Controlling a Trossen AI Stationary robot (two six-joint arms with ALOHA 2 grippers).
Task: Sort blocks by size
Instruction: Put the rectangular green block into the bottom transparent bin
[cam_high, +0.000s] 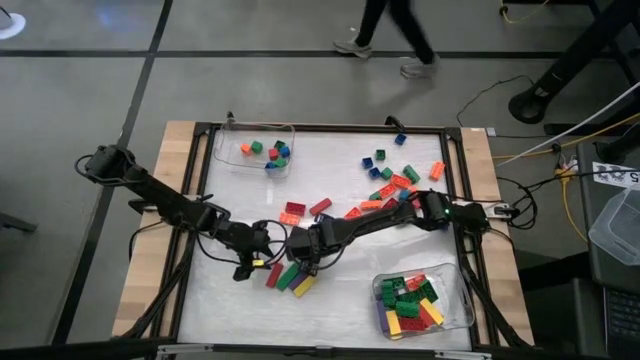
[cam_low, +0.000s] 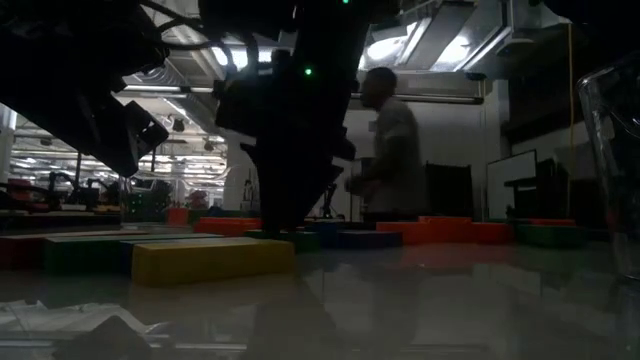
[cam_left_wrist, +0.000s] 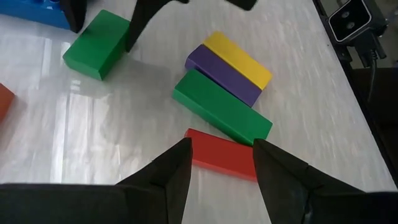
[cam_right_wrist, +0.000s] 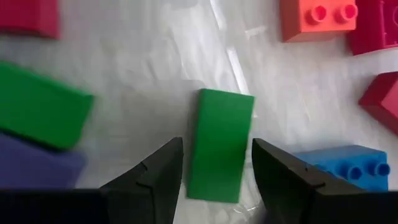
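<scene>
My left gripper (cam_high: 250, 264) (cam_left_wrist: 222, 163) is open low over the table. A red brick (cam_left_wrist: 219, 155) lies flat just ahead of its fingertips. Beside it lie a long green brick (cam_left_wrist: 221, 112), a purple one (cam_left_wrist: 227, 78) and a yellow one (cam_left_wrist: 239, 59) in a row. My right gripper (cam_high: 303, 258) (cam_right_wrist: 216, 163) is open, with one finger on either side of a short green brick (cam_right_wrist: 219, 143) that lies flat on the table. I see no touch. Loose blocks (cam_high: 390, 185) lie scattered at the far right.
A clear tray (cam_high: 225, 150) at the far left holds small cubes. A clear tray (cam_high: 462, 305) at the near right holds longer bricks. A blue brick (cam_right_wrist: 339, 165) and red bricks (cam_right_wrist: 379, 99) lie close to my right gripper. A person (cam_high: 390, 30) walks beyond the table.
</scene>
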